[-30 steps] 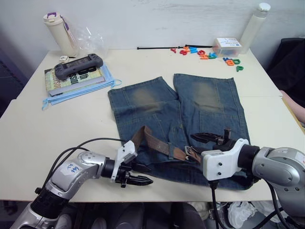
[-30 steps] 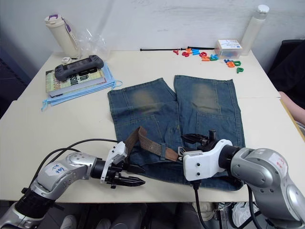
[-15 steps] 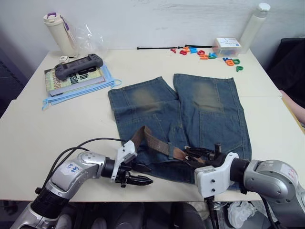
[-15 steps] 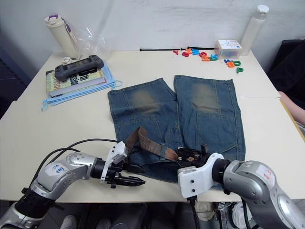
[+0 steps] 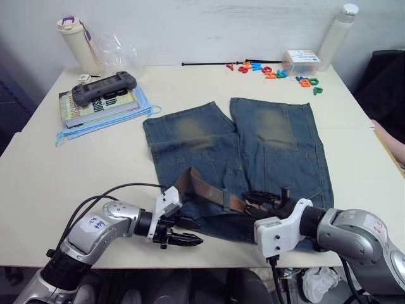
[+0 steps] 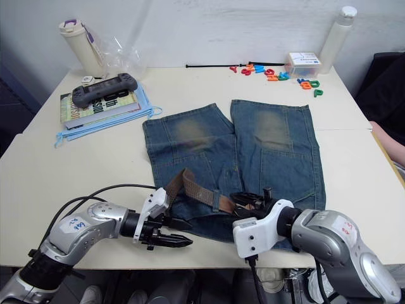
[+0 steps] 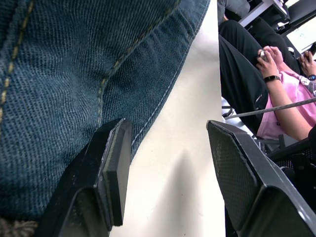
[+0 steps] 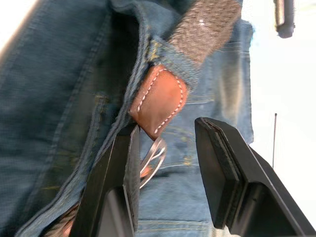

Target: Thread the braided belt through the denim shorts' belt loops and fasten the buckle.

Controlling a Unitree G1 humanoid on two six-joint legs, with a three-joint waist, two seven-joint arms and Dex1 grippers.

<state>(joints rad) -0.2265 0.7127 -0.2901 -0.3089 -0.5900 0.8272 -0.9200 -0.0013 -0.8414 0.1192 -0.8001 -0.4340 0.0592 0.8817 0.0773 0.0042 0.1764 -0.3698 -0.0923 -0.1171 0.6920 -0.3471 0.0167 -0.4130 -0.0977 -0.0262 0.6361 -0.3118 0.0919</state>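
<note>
The denim shorts (image 5: 253, 145) lie flat in the middle of the table, waistband toward me. The braided belt (image 5: 204, 187) runs slantwise across the waistband. In the right wrist view its strap (image 8: 207, 27) passes under a belt loop (image 8: 170, 59) and ends in a tan leather tip (image 8: 158, 98) with the silver buckle (image 8: 154, 157). My right gripper (image 5: 254, 199) is open, one finger on each side of that leather end. My left gripper (image 5: 192, 232) is open at the waistband's near edge, with one finger (image 7: 111, 163) against the denim.
At the back left are books with a game controller (image 5: 104, 88) on top and a white bottle (image 5: 74, 41). Coloured letters (image 5: 272, 71), a small box (image 5: 302, 60) and a tall bottle (image 5: 338, 31) stand back right. A seated person (image 7: 281, 98) is beyond the table edge.
My right gripper has moved left along the waistband and now straddles the belt's leather end and buckle. The left gripper has stayed where it was.
</note>
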